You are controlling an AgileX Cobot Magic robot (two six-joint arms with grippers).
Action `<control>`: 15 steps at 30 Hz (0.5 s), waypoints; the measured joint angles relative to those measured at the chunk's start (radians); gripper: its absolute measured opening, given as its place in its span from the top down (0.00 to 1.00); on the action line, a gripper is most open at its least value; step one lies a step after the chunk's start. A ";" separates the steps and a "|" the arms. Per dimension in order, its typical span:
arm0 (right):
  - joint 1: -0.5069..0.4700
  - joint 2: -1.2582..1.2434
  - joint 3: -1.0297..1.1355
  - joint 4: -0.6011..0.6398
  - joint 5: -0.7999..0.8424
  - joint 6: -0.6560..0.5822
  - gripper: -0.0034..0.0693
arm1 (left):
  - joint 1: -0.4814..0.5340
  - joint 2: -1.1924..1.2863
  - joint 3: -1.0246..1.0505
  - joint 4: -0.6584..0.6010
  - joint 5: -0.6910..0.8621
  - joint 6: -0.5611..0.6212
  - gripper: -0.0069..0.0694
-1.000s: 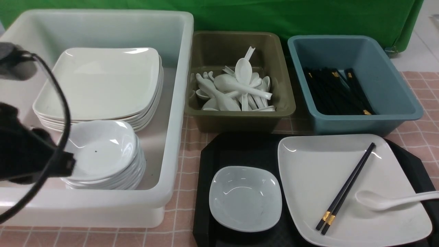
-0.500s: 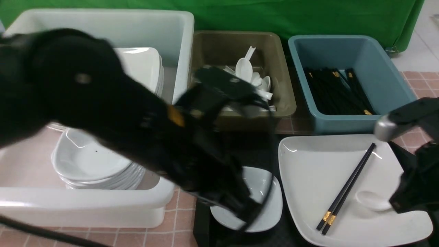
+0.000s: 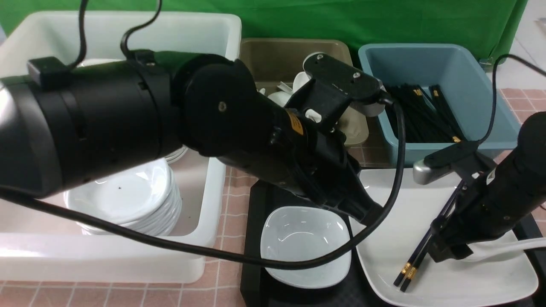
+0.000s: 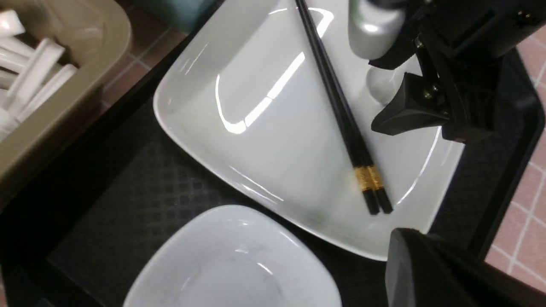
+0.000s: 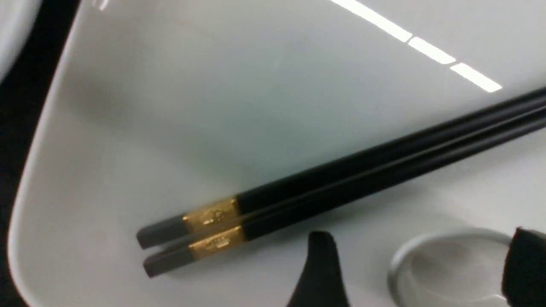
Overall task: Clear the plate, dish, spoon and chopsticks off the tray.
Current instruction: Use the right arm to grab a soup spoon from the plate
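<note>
The black tray (image 3: 254, 238) holds the small dish (image 3: 303, 243) on its left and the large plate (image 3: 384, 260) on its right. The chopsticks (image 3: 411, 266) lie slanted on the plate, gold bands toward me. The spoon (image 5: 448, 268) rests beside them, its handle (image 3: 522, 244) pointing right. My right gripper (image 5: 422, 268) is open just above the plate, with the spoon's bowl between its fingers. My left gripper (image 3: 371, 215) is shut and empty. It hovers between the dish's far right corner and the plate's left edge.
A white tub (image 3: 213, 183) at the left holds stacked plates and dishes (image 3: 123, 196). Behind the tray stand an olive tub (image 3: 273, 51) with spoons and a blue tub (image 3: 469, 59) with chopsticks. My left arm crosses in front of the white and olive tubs.
Both arms have swung in over the tray. The left arm came across from the left. The right gripper dropped over the spoon and opened.
</note>
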 joint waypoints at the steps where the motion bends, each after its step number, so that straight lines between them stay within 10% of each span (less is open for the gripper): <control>1: 0.000 0.013 0.000 -0.004 -0.004 0.000 0.16 | 0.000 0.000 0.000 0.006 0.000 0.000 0.91; 7: 0.000 0.046 -0.002 -0.019 -0.027 0.003 0.42 | 0.000 0.000 -0.001 0.021 -0.002 0.001 0.91; 10: 0.000 0.039 -0.003 -0.022 -0.023 0.004 0.78 | 0.000 0.000 -0.001 0.021 -0.002 0.001 0.91; 15: 0.000 -0.015 -0.019 -0.021 0.039 0.007 0.77 | 0.000 0.000 -0.001 0.021 -0.001 -0.001 0.91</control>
